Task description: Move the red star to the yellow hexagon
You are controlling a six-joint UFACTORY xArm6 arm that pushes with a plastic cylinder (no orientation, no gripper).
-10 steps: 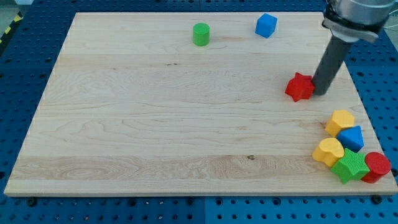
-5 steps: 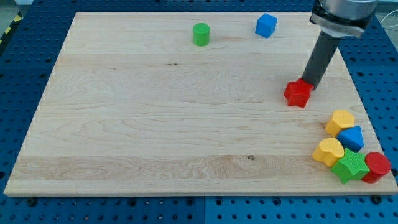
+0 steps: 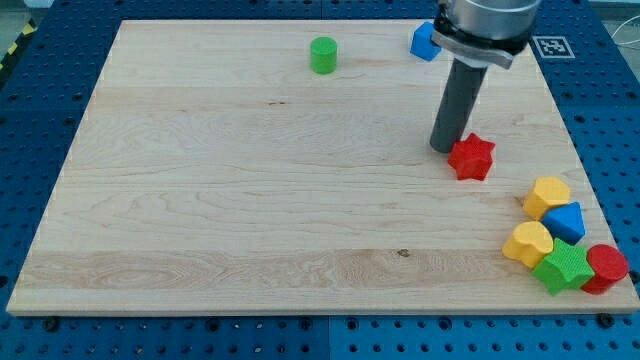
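One red star (image 3: 472, 157) sits toward the counter's right edge, roughly halfway between its top and bottom edges. My tip (image 3: 443, 148) rests on the wood just beside the star's upper-left points, seemingly touching it. The rod carries no hand, so there is nothing to clench or release; it simply stands against the star's side.

Below the star and well apart from it, a cluster fills the bottom right corner of the counter (image 3: 250, 200). Nearest the star is a yellow hexagon (image 3: 547, 195), close to the right edge. Touching its lower right is a blue block (image 3: 565, 221) whose shape I cannot quite make out. A second yellow block (image 3: 527, 243), heart-shaped, lies to the blue one's lower left. A green star (image 3: 563, 265) presses against that one, and a red cylinder (image 3: 605, 267) sits at the very corner, slightly overhanging the edge.

Up near the top edge, a green cylinder (image 3: 323, 55) stands alone, left of the arm. A blue cube (image 3: 423, 41) lies further right along that edge, partly hidden behind the arm's body.
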